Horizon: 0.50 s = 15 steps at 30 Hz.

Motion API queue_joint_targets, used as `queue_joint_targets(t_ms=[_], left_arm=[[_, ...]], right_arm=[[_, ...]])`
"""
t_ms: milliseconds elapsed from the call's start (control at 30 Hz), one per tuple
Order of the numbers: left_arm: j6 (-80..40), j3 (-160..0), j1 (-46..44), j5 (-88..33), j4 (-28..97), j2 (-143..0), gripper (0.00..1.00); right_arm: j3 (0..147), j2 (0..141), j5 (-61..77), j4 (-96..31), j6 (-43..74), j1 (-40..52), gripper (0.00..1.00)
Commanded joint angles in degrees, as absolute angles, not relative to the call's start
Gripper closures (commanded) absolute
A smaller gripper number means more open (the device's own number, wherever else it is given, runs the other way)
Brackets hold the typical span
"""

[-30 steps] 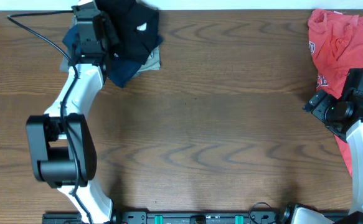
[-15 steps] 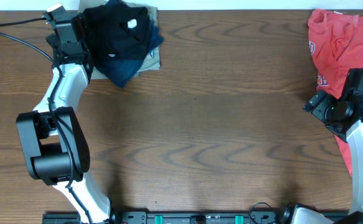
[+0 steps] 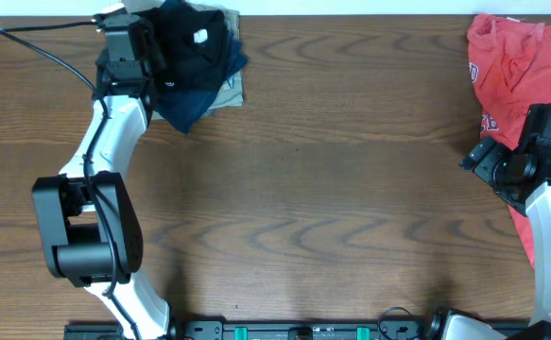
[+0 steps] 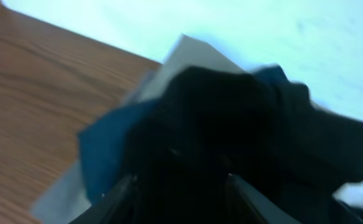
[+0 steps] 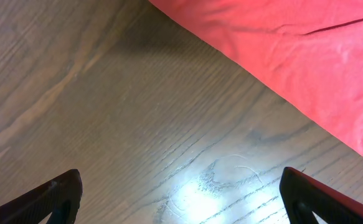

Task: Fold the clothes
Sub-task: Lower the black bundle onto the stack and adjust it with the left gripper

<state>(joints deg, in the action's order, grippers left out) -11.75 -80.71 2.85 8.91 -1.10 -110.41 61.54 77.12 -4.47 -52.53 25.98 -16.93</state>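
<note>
The black T-shirt (image 3: 185, 52) lies bunched in the far left corner of the worktop (image 3: 332, 189), its small white mark (image 3: 199, 36) facing up. It sits on top of a navy garment (image 3: 188, 111), which pokes out at the near side, and a khaki-tan one (image 3: 234, 90) showing at the right edge of the pile. My left hand (image 4: 180, 183) is at the pile's left side. Its wrist view is blurred, with black cloth between the parted fingers (image 4: 122, 193), so I cannot tell whether it grips. At the far right a red garment (image 3: 516, 66) is spread out, and beside it my right hand (image 5: 181, 193) hangs over bare wood, spread wide and holding nothing.
</note>
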Motion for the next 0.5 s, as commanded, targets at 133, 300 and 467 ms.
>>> queue_joint_targets(t_ms=[133, 300, 467], left_arm=[[-11.5, -82.0, 3.2, 5.3, 4.0, -115.8, 0.57], [-11.5, -82.0, 3.2, 5.3, 8.2, -116.1, 0.57], [-11.7, -82.0, 3.1, 5.3, 11.6, -112.2, 0.57]], right_arm=[[61.8, 76.6, -4.5, -52.5, 25.6, -17.2, 0.01], [61.8, 76.6, -4.5, -52.5, 25.6, -17.2, 0.01], [61.8, 76.6, -4.5, -52.5, 25.6, -17.2, 0.01]])
